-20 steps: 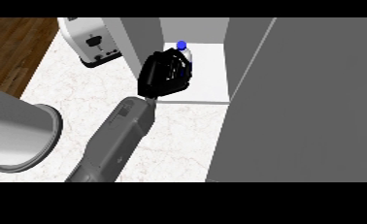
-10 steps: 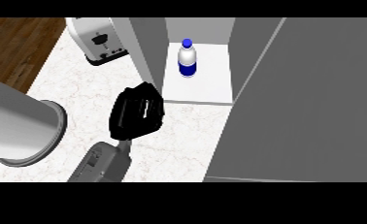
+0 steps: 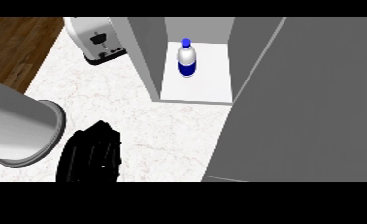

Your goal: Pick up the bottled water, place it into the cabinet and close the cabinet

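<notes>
The bottled water (image 3: 186, 59), clear with a blue cap and blue label, stands upright on the white floor of the open cabinet (image 3: 208, 89), towards its back. Nothing touches it. My left hand (image 3: 90, 152) is low at the view's left over the marble counter, well away from the bottle, with relaxed fingers holding nothing. The cabinet's grey door (image 3: 301, 111) stands open and fills the right side of the view. My right hand does not show.
A white toaster (image 3: 97, 41) sits at the back left beside the cabinet's left wall (image 3: 147, 56). A large grey round container (image 3: 25, 131) stands at the left edge, close to my hand. Brown wood (image 3: 25, 43) shows beyond the counter's left edge.
My left hand let go of the bottle inside the cabinet and drew back down and to the left. The bottle stays standing where it was set.
</notes>
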You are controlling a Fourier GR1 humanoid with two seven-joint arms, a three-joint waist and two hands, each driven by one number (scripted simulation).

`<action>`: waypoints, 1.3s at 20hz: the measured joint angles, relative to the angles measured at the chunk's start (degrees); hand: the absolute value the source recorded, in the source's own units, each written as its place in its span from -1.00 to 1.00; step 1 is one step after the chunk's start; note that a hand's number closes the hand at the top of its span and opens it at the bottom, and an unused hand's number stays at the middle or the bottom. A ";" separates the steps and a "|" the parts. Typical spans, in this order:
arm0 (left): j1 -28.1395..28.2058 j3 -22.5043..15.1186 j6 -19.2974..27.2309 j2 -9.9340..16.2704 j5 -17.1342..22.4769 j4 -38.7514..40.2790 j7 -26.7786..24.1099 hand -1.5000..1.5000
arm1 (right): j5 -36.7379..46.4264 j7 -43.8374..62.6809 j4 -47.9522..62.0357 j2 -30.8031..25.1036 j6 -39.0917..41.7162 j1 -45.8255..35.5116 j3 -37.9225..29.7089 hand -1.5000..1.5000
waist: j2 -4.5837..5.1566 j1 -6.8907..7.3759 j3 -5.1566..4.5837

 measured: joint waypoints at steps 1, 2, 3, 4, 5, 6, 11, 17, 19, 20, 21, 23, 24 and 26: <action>1.81 0.18 0.06 0.84 0.16 -2.06 0.19 1.00 | 0.02 1.18 0.02 0.47 0.00 -0.91 0.19 1.00 | -0.02 -0.07 -0.02; 3.97 0.60 -0.52 1.90 0.49 -3.89 -0.19 1.00 | 0.13 2.10 0.20 1.14 -0.14 -1.72 0.32 1.00 | 0.01 -0.19 -0.03; 5.82 0.99 -0.99 2.91 0.99 -5.85 -0.12 1.00 | 0.26 3.40 0.33 1.83 -0.34 -2.65 0.52 1.00 | 0.01 -0.26 -0.04; 7.87 1.76 -1.58 4.09 1.68 -7.71 -0.16 1.00 | 0.38 4.50 0.47 2.43 -0.40 -3.44 0.68 1.00 | 0.02 -0.29 -0.05; 9.66 2.54 -2.02 5.06 2.20 -9.22 -0.27 1.00 | 0.71 5.78 0.82 3.26 -0.47 -4.71 0.57 1.00 | 0.06 -0.33 -0.06; 10.55 3.73 -2.56 5.99 3.07 -10.04 -0.14 1.00 | 1.41 7.14 1.54 4.91 -0.83 -6.65 0.59 1.00 | 0.11 -0.37 -0.08; 18.50 6.72 -6.38 9.30 5.14 -14.84 -2.32 1.00 | 4.13 15.78 4.14 15.44 -2.41 -17.54 1.42 1.00 | 0.28 -0.44 -0.09; 26.62 11.72 -10.95 11.96 8.57 -18.68 -4.06 1.00 | 2.79 20.24 14.14 25.78 -4.30 -30.20 -4.59 1.00 | 0.58 -0.52 -0.01; 27.23 13.90 -12.00 12.65 10.36 -18.84 -3.44 1.00 | 0.85 21.28 16.67 27.19 -3.78 -33.41 -8.15 1.00 | 0.65 -0.87 0.02; 27.98 14.60 -12.61 12.84 10.61 -19.23 -3.62 1.00 | -0.22 20.70 19.19 27.68 -3.72 -35.23 -9.80 1.00 | 0.69 -0.81 0.04; 28.82 15.33 -12.99 12.92 11.06 -19.59 -3.54 1.00 | -1.38 20.72 21.00 28.07 -3.08 -36.81 -11.73 1.00 | 0.72 -0.85 0.05; 29.90 16.74 -14.53 13.32 11.76 -19.39 -3.59 1.00 | -3.58 18.78 25.73 28.62 -1.61 -39.60 -15.22 1.00 | 0.77 -0.87 0.07; 30.76 17.69 -15.71 13.61 12.40 -19.34 -3.85 1.00 | -4.48 17.99 28.05 28.80 -0.78 -40.99 -16.94 1.00 | 0.79 -0.83 0.07; 31.01 19.38 -16.92 14.04 13.57 -19.04 -3.45 1.00 | -6.13 15.91 32.99 29.09 -0.17 -43.68 -18.99 1.00 | 0.81 -0.91 0.08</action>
